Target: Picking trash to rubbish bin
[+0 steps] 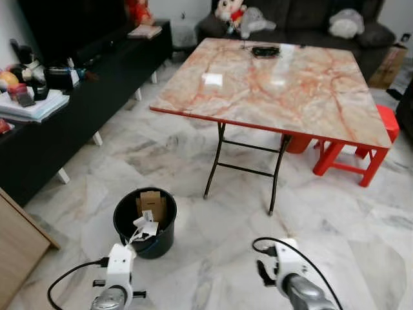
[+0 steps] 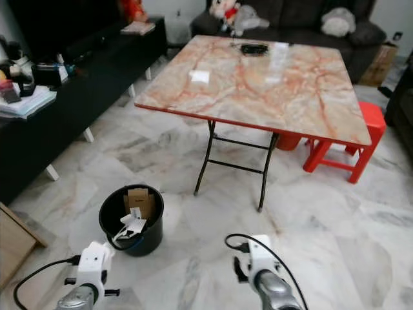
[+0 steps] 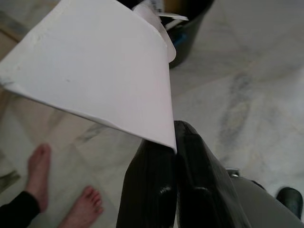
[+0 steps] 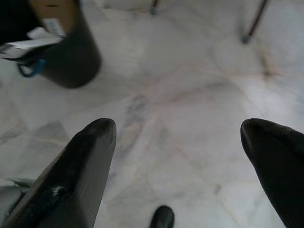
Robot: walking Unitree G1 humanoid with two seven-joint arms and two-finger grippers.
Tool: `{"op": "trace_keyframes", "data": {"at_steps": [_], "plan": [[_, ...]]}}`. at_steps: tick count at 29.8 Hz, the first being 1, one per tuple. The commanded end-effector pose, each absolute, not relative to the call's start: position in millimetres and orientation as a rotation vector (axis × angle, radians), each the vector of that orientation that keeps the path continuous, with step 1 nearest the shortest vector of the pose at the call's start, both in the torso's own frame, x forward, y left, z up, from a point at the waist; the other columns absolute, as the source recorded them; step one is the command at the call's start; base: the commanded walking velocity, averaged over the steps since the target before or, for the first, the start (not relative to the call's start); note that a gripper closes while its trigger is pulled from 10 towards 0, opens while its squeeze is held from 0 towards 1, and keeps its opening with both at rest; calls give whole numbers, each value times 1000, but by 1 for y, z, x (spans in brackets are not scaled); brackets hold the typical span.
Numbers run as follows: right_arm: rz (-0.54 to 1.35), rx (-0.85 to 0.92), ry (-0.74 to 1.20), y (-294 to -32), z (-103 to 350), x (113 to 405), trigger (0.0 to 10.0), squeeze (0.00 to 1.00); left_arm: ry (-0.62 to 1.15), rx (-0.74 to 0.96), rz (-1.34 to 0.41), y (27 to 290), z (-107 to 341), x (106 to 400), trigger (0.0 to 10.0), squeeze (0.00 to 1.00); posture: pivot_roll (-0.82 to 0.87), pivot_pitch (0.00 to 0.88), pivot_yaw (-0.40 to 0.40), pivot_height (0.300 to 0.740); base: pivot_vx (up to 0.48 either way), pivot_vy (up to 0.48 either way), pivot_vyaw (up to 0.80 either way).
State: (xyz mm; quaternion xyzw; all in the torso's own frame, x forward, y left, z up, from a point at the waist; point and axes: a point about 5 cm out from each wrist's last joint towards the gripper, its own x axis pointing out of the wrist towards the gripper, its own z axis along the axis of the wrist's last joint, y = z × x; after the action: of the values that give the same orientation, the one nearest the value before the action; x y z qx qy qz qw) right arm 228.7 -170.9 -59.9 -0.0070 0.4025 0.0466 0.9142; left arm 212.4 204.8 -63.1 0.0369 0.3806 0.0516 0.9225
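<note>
Your left gripper (image 3: 175, 142) is pinching a white paper sheet (image 3: 95, 66) between closed fingers, its far edge reaching toward the black rubbish bin (image 1: 145, 223), already holding cardboard. Your right gripper (image 4: 178, 137) is hanging wide open, holding nothing, over the marble floor (image 1: 213, 258). You are facing a marble-pattern folding table (image 1: 277, 84), red stool (image 1: 361, 152) and sofa (image 1: 303, 19).
</note>
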Motion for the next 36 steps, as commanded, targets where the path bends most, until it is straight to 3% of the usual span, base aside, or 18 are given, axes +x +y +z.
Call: {"op": "trace_keyframes", "data": {"at_steps": [1, 11, 17, 36], "plan": [[84, -19, 827, -176, -59, 228, 10000, 0, 790, 85, 103, 204, -64, 211, 10000, 0, -28, 0, 6, 740, 0, 0, 800], [103, -16, 814, -174, -58, 230, 10000, 0, 785, 84, 105, 204, -64, 211, 10000, 0, -26, 0, 6, 740, 0, 0, 748], [109, 15, 793, -171, -55, 235, 10000, 0, 762, 78, 105, 204, -61, 215, 10000, 0, -27, 0, 3, 740, 90, 0, 0], [104, 24, 782, -171, -54, 237, 10000, 0, 756, 72, 120, 205, -61, 216, 10000, 0, -22, 0, -2, 740, 344, 0, 0]]}}
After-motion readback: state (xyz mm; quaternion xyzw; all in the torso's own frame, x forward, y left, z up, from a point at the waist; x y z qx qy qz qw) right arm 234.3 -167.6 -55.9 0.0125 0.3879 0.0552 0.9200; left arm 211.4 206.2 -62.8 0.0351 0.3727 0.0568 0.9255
